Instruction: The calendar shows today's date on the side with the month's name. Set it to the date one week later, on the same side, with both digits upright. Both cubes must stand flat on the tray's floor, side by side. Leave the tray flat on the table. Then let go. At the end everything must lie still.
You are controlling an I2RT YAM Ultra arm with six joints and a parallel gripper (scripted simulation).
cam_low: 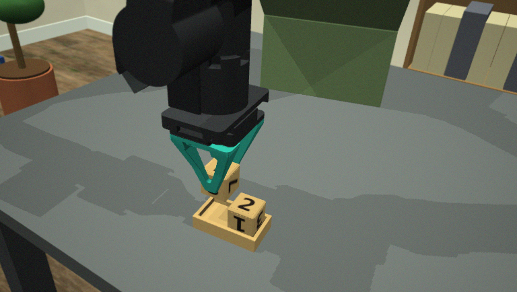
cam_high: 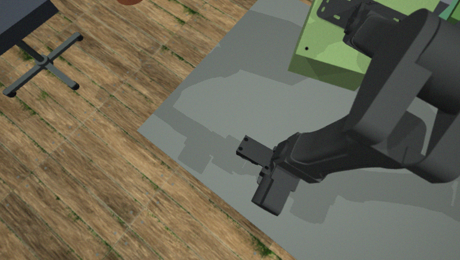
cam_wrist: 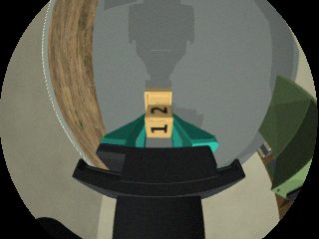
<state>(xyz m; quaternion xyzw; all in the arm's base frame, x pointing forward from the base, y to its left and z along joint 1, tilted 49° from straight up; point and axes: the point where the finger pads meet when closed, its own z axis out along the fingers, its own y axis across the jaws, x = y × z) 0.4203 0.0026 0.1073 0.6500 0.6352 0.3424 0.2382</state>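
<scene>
While we hold one number cube (cam_low: pixel 223 186) (cam_wrist: pixel 159 129) off the tray floor, the step in hand looks to be lowering it into the free half of the tray (cam_low: pixel 223 231) (cam_wrist: pixel 159 91). Our gripper (cam_high: pixel 261 157) (cam_low: pixel 222 183) (cam_wrist: pixel 159 117) is clenched on that cube, its fingers on opposite sides. In the exterior view the tray sits flat on the table (cam_high: pixel 210 108) (cam_low: pixel 324 151) (cam_wrist: pixel 219 75), and the second cube (cam_low: pixel 246 214) stands in its near right half, toward four o'clock; the free half opens toward ten o'clock. We judge that the carried cube needs lining up over that opening before it goes down, because it appears near the far rim and could catch there. We want its faces square to the walls, then a slow, straight descent until it seats flat, with no sideways shove that could skid the tray or tip its neighbour. The month's name is out of sight, so we cannot tell which digits face that side; we should check both are upright before letting go. Once the cube bears on the floor, we part the fingers only as far as the rim and neighbour allow, then rise straight up.
</scene>
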